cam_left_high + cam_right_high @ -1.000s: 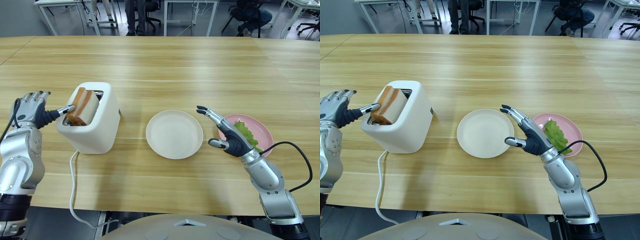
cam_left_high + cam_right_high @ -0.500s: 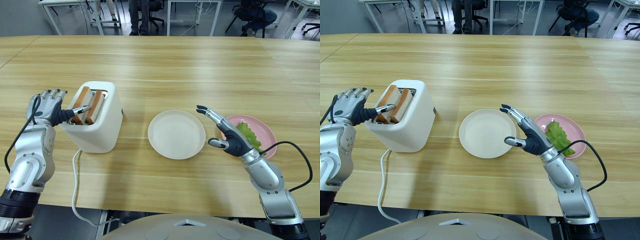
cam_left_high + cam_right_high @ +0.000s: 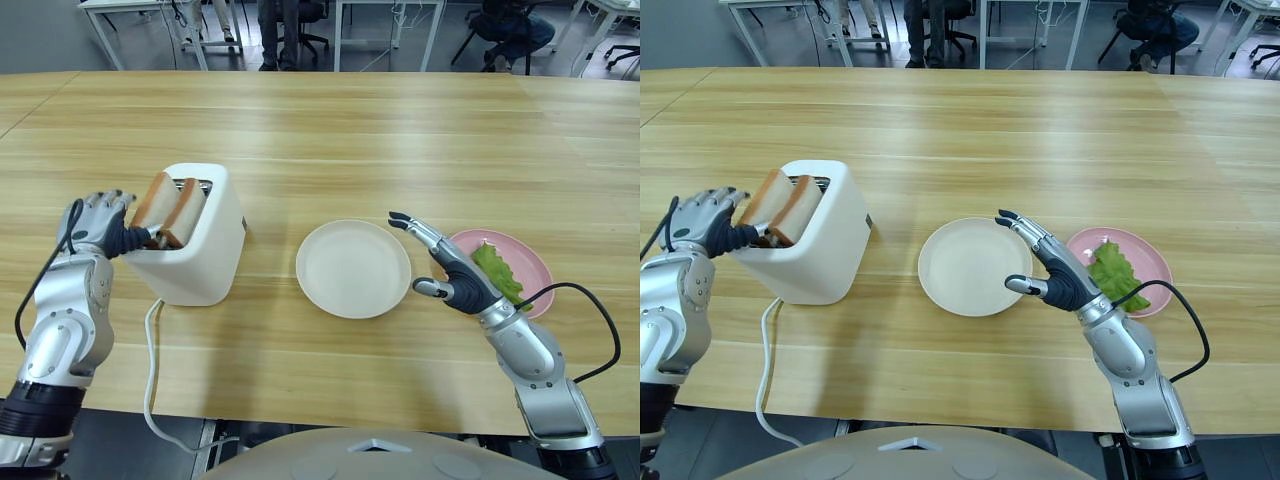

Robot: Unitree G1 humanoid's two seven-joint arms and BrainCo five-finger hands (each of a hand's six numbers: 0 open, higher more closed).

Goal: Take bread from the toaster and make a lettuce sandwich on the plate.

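Left eye view: the left robot hand (image 3: 98,222) is set against the bread slices (image 3: 166,205) in the toaster (image 3: 205,255); a grip cannot be confirmed. Right eye view: the right robot hand (image 3: 1060,280) is spread empty beside the plate (image 3: 960,265). One slice should be lifted straight upward.

We look over a broad counter (image 3: 400,130) of pale wooden boards that fills most of the frame, its grain running left to right and seams between boards showing near the upper left and upper right corners. Past its far edge, along the top of the frame, we see a grey floor (image 3: 40,40) with a white desk (image 3: 120,4) at the upper left, a second white desk (image 3: 338,25) at top centre, and a dark office chair (image 3: 618,55) at the far upper right.
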